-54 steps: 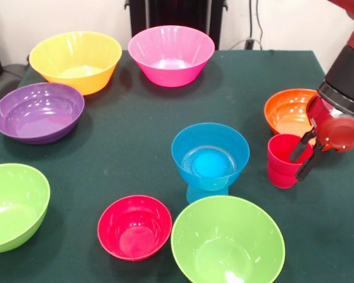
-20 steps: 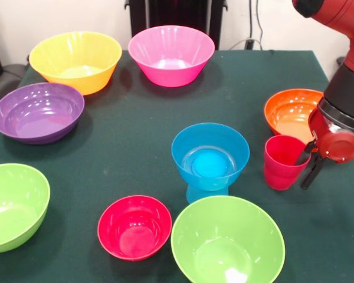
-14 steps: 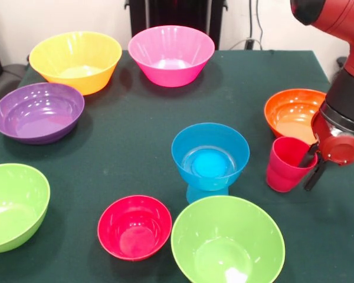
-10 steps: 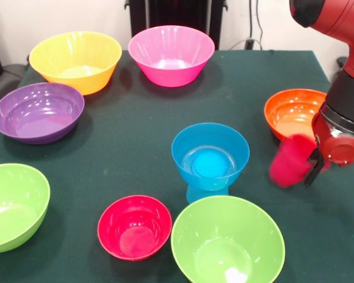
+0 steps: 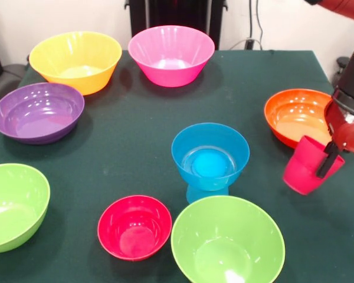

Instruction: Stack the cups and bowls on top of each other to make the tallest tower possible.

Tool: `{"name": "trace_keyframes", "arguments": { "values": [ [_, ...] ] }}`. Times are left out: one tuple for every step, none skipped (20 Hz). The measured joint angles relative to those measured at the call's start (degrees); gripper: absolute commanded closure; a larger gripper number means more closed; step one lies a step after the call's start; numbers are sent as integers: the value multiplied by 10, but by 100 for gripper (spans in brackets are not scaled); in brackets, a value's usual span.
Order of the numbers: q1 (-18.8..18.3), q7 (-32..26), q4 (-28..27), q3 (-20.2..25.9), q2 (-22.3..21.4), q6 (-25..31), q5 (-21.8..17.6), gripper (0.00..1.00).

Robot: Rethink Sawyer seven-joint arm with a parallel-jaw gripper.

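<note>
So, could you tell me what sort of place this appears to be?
Probably a robotics lab: a green-clothed table of toy-like plastic bowls, a red arm's gripper holding a red cup, and cables along the wall.

Bright, even light from above, it seems; soft white glare sits on the glossy insides of the green bowl [image 5: 227,243] and the purple bowl [image 5: 38,112]; shadows on the dark green tablecloth [image 5: 135,147] are faint and short; the picture is sharp throughout; the red cup [image 5: 305,165] looks crisp, without smear.

Bare table [image 5: 135,130] between purple bowl [image 5: 38,112] and blue bowl [image 5: 210,156].
</note>
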Motion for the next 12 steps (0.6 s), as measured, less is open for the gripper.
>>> {"name": "trace_keyframes", "arguments": {
  "values": [
    [-3, 0, 1, 0, -8, 0, 0, 100],
    [-6, 0, 1, 0, -13, 0, -1, 100],
    [-7, 0, 2, 0, -16, 0, -2, 100],
    [-12, 0, 2, 0, -24, 0, -6, 100],
    [-15, 0, 2, 0, -30, 0, -11, 100],
    [-19, 0, 2, 0, -37, 1, -16, 100],
    [-23, 0, 2, 0, -42, 2, -19, 100],
    [-25, 0, 2, 0, -44, 3, -21, 100],
    [-34, 0, 2, 0, -55, 6, -29, 100],
    [-40, 0, 2, 0, -61, 9, -34, 100],
    [-42, 0, 2, 0, -64, 10, -36, 100],
    [-48, 0, 2, 0, -70, 13, -41, 100]
  ]
}}
